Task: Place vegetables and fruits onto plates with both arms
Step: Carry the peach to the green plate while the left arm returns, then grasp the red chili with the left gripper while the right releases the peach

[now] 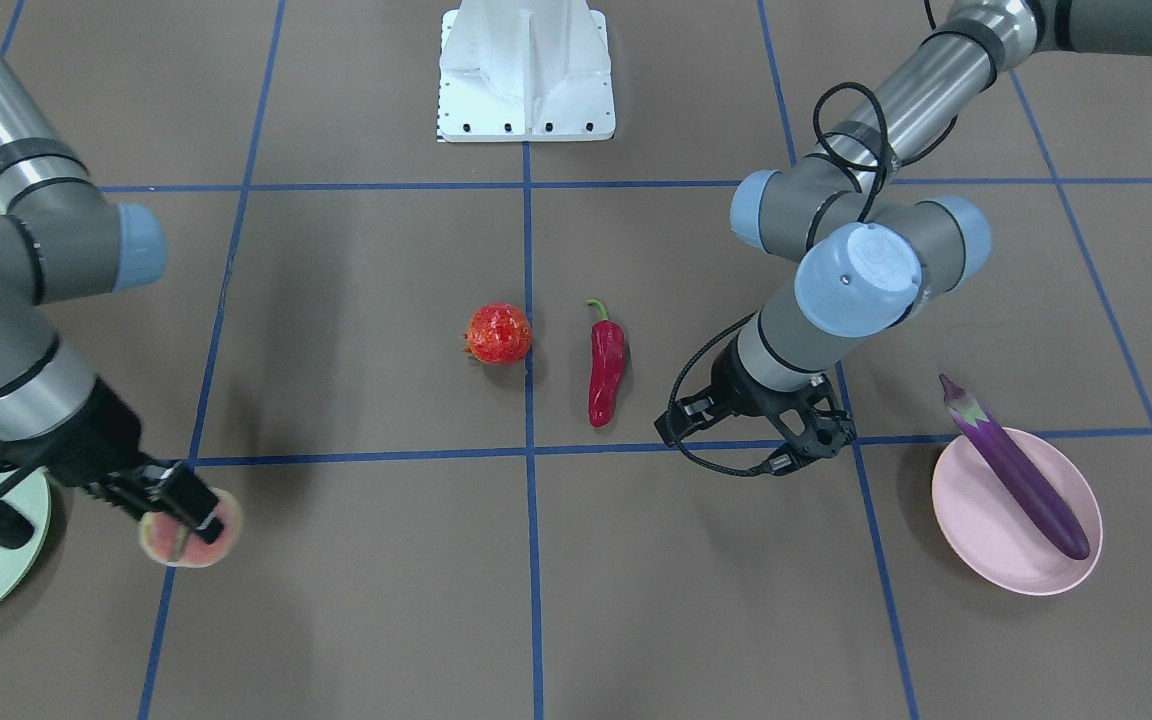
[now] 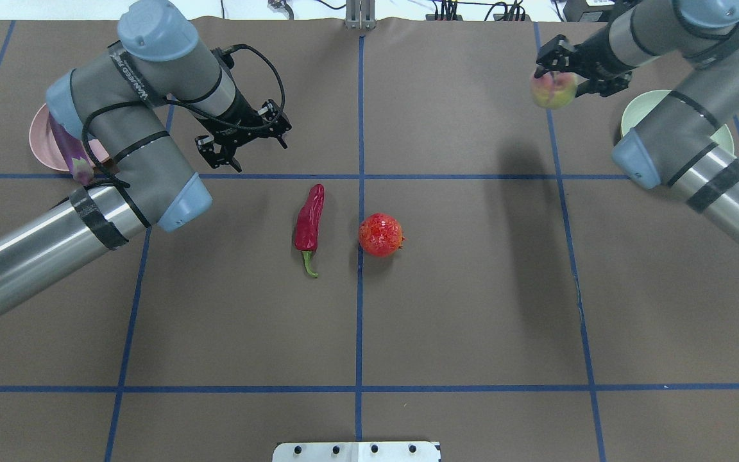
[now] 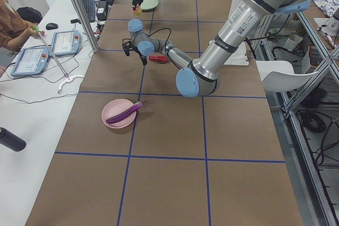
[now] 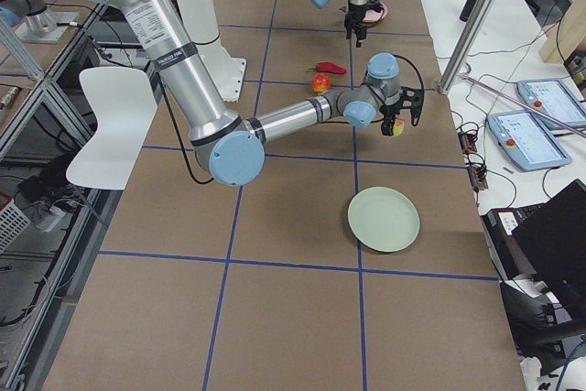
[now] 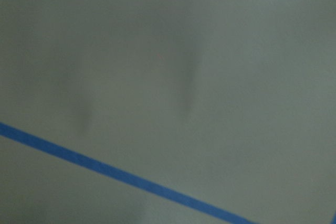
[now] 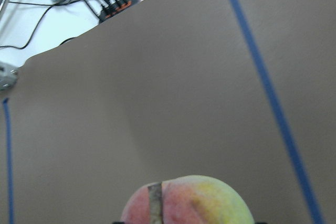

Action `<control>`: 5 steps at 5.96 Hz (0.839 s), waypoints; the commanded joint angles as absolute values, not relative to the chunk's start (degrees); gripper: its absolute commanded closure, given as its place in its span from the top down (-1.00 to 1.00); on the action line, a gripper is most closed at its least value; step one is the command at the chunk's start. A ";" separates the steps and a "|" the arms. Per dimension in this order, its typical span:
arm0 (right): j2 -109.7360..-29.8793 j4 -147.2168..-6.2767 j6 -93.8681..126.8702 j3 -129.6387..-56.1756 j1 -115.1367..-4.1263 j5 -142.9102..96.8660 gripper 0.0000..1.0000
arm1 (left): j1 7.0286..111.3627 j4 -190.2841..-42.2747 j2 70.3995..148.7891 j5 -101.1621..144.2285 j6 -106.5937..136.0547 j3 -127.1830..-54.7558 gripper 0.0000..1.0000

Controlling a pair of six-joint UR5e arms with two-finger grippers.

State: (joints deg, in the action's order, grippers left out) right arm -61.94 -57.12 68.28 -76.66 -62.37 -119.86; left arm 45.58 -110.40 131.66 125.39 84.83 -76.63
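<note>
Peach-like fruit [image 2: 554, 90]: held off the surface near its far edge on the robot's right, just beside the mint plate [image 2: 632, 112] and not yet over it.
Right gripper [image 2: 552, 74]: clamped on the peach-like fruit from above.
Fruit handling: it looks light and smooth-skinned. I'd judge the rounded sides slippery, so a low, gentle release suits it.
Left gripper [image 2: 251, 151]: fingers spread, carrying nothing.
Eggplant [image 1: 1021, 470]: lying across the pink plate [image 1: 966, 540], cap past the rim.
Chili [image 1: 606, 370]: mid-surface, near the round fruit [image 1: 498, 333]. It is glossy, slim and probably stiff, so take it across the thick middle, not by the stem.
</note>
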 commanded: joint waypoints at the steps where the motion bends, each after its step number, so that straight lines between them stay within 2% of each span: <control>1: -67.21 -60.99 53.41 -72.88 -69.41 -119.97 -1.00 | 42.81 -110.30 131.66 123.41 84.99 -77.87 1.00; 4: -71.70 -60.82 50.30 -67.86 -70.31 -119.00 -1.00 | 35.08 -110.13 133.15 113.03 84.64 -79.28 1.00; 5: -71.72 -60.82 49.66 -67.94 -70.31 -119.00 -0.55 | 34.89 -109.95 133.07 112.77 83.86 -79.02 1.00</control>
State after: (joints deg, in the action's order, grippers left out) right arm -71.26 -60.84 50.78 -68.36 -70.28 -119.05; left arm 35.49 -110.09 132.95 113.44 84.44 -79.20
